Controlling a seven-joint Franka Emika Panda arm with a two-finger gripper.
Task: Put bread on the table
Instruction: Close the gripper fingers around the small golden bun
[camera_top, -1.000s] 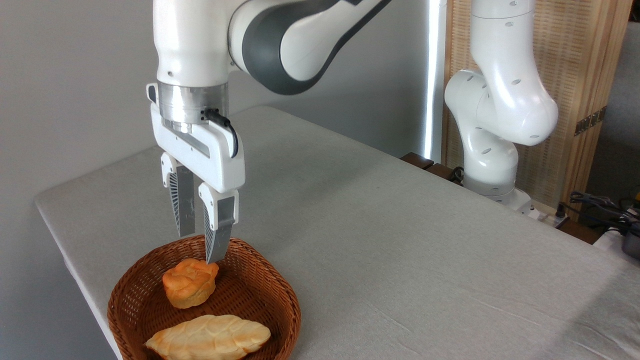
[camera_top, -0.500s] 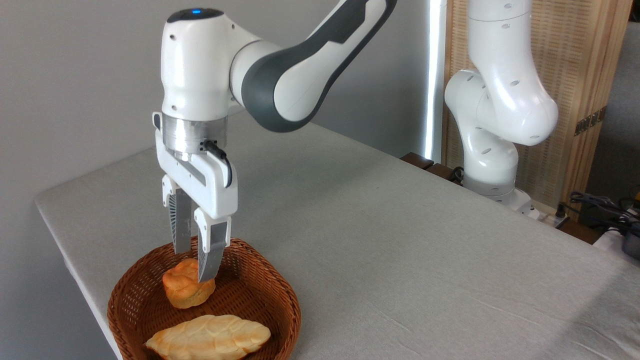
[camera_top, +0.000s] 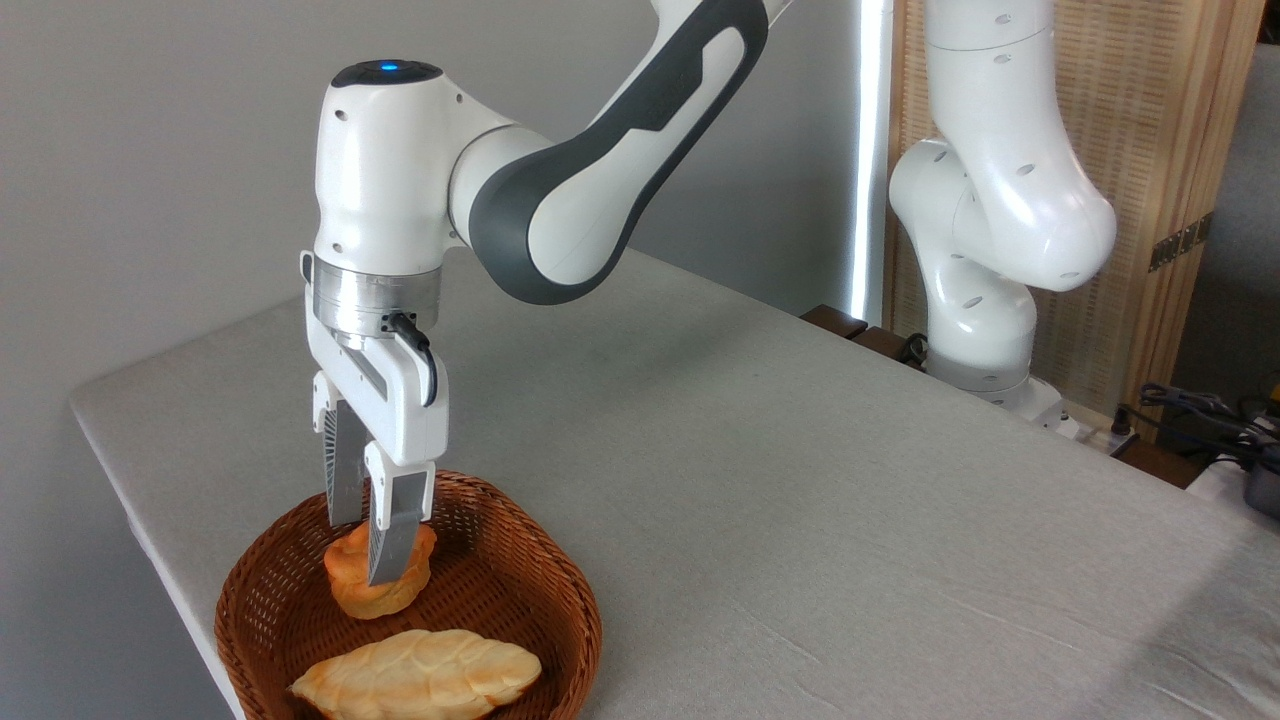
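The bread (camera_top: 347, 583), a small orange-golden bun, sits in the back of a brown wicker basket (camera_top: 573, 585) near the table's (camera_top: 800, 480) front left corner. My gripper (camera_top: 362, 553) points down at a slight tilt and has come low over the bun. One finger stands in front of the bun and the other behind it, so they straddle it. The jaws look open, and the bun rests on the basket floor, not visibly squeezed.
A longer pale leaf-patterned loaf (camera_top: 415, 675) lies in the front of the basket, just below the bun. The arm's white base (camera_top: 980, 340) stands at the table's far right edge. Cables (camera_top: 1200, 410) lie beyond the right side.
The gripper has come down from just above the bun to around it, shifting slightly left, with the wrist turned a little. The bun and the loaf have not moved.
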